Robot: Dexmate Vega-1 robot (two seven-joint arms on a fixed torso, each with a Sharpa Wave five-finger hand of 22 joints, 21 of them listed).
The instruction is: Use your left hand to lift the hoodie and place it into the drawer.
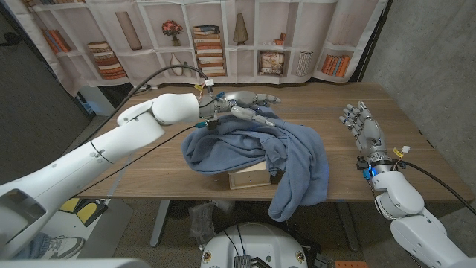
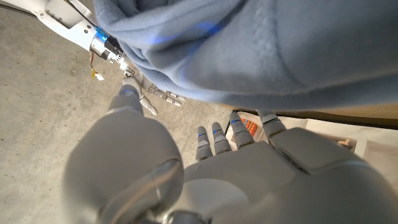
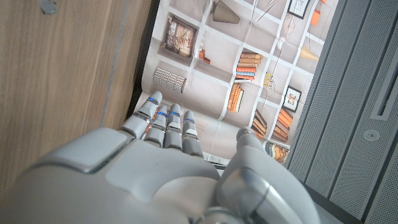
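My left hand (image 1: 249, 104) hovers open-fingered over the hoodie (image 1: 260, 152) heaped on the drawer (image 1: 249, 176), whose draping sleeve could slide the lot off the table (image 1: 149, 160).

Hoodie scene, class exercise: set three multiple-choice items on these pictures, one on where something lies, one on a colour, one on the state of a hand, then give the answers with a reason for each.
1. Where does the hoodie lie?
A. Heaped over the wooden drawer at the table's front edge, one part hanging below that edge
B. Folded on the floor
C. Draped over the right arm

2. What colour is the hoodie?
A. Red
B. Blue
C. White

3. What is the right hand doing?
A. Gripping the drawer
B. Pulling the hoodie
C. Holding nothing, fingers apart, clear of the hoodie

Answers:
1 A: the head view shows the cloth piled on the drawer and trailing down past the table edge.
2 B: the fabric is blue in the head and left wrist views.
3 C: it stands over the table's right side, empty, while the left hand is at the hoodie's far edge.
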